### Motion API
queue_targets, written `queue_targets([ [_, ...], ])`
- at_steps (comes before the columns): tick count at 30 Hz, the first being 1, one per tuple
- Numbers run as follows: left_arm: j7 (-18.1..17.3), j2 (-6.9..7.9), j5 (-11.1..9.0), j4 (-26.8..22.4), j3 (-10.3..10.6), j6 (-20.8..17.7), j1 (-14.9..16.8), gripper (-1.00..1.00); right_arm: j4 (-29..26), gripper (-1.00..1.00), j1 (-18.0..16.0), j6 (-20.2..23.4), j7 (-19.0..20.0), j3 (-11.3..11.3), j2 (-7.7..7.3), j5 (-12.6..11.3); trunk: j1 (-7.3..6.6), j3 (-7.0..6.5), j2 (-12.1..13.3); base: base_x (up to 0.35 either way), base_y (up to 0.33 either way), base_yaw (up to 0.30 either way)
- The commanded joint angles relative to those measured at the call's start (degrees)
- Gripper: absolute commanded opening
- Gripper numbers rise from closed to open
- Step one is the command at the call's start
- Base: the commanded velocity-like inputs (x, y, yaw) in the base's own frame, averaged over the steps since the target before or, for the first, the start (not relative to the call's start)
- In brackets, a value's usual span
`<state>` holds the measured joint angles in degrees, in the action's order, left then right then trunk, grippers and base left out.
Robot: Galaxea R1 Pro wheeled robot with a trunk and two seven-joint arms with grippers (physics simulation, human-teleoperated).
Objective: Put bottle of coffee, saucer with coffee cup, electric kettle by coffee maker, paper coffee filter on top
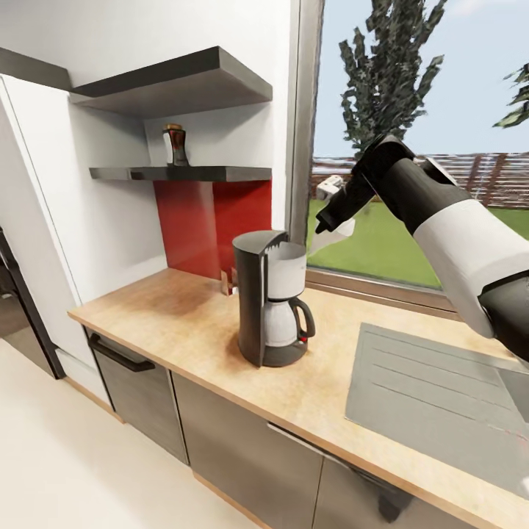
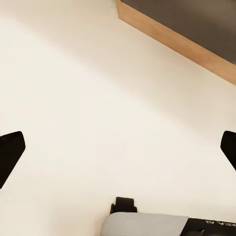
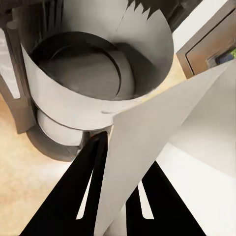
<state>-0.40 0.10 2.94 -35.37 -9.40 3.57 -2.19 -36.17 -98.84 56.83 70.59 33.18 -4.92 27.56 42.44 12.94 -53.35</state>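
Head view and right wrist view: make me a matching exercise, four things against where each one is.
Things:
1. coffee maker
2. bottle of coffee
3. paper coffee filter
4. left gripper

Places:
A. on the kitchen shelf above the red panel
B. pinched in the right gripper over the white housing
C. on the kitchen countertop
D. open, over pale floor

Pairs: 1-C, 2-A, 3-B, 4-D

Coffee maker (image 1: 270, 297) on countertop (image 1: 184, 316), bottle (image 1: 175, 145) on shelf (image 1: 184, 173)
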Motion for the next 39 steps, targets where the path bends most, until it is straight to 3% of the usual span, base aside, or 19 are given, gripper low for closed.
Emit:
queue_targets([
  [1,0.0,-0.02,0.3,0.0,-0.1,0.1,0.0,1.00,-0.3,-1.00,-0.1,0.5,0.5,0.1,-0.01,0.5,0.04,0.07,0.0,0.249,0.239,0.000],
  [7,-0.1,0.09,0.0,0.4,-0.4,1.4,-0.3,1.00,0.2,-1.00,-0.4,0.6,-0.5,-0.2,1.29,2.2,0.04,0.07,0.0,0.075,0.073,0.000],
  [16,-0.1,0.09,0.0,0.4,-0.4,1.5,-0.3,1.00,1.2,-1.00,-0.4,0.6,-0.9,-0.2,4.21,2.3,0.04,0.07,0.0,0.000,0.000,0.000],
  [26,0.0,0.08,0.1,0.4,-0.4,1.6,-0.3,1.00,0.6,-1.00,-0.6,0.6,-0.6,0.0,3.79,1.9,0.04,0.07,0.0,0.000,0.000,0.000],
  [31,0.0,0.30,0.1,0.5,-0.4,2.5,-0.3,1.00,-1.0,-1.00,-1.0,0.6,-1.9,0.5,5.43,3.7,0.04,0.07,0.0,0.000,0.000,0.000],
  [35,0.0,0.32,0.1,0.5,-0.4,2.5,-0.3,1.00,-1.3,-1.00,-1.0,0.6,-2.4,0.6,7.07,3.9,0.04,0.07,0.0,0.000,0.000,0.000],
  [39,0.0,0.33,0.1,0.5,-0.4,2.6,-0.3,1.00,-1.3,-1.00,-1.1,0.6,-2.4,0.6,7.17,4.0,0.04,0.07,0.0,0.000,0.000,0.000],
])
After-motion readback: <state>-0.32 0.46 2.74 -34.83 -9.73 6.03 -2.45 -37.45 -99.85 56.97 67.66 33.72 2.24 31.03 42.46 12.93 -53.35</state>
